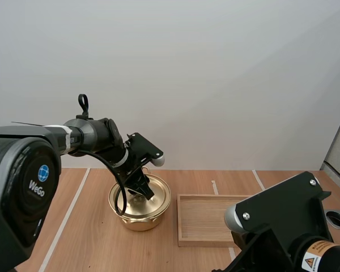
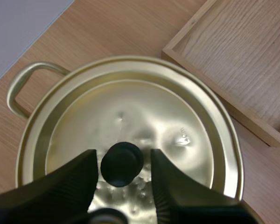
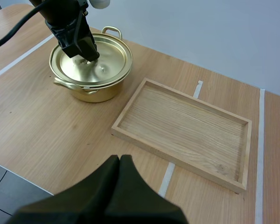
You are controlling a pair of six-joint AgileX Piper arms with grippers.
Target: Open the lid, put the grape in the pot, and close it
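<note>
A gold pot (image 1: 139, 218) stands on the wooden table with its gold lid (image 2: 144, 112) on. My left gripper (image 2: 122, 157) hangs low over the lid, open, its two fingers either side of the black knob (image 2: 122, 164) with a small gap on each side. In the high view the left gripper (image 1: 143, 191) sits over the middle of the lid (image 1: 158, 195). From the right wrist view the pot (image 3: 91, 91) is far off with the left gripper (image 3: 85, 52) on top of it. My right gripper (image 3: 120, 161) is shut, its fingers one dark wedge above the table's near edge.
An empty wooden tray (image 1: 201, 218) lies just right of the pot, close to its rim (image 2: 238, 51). White tape lines (image 3: 260, 154) cross the table. The pot's handle (image 2: 23, 84) sticks out on the far side.
</note>
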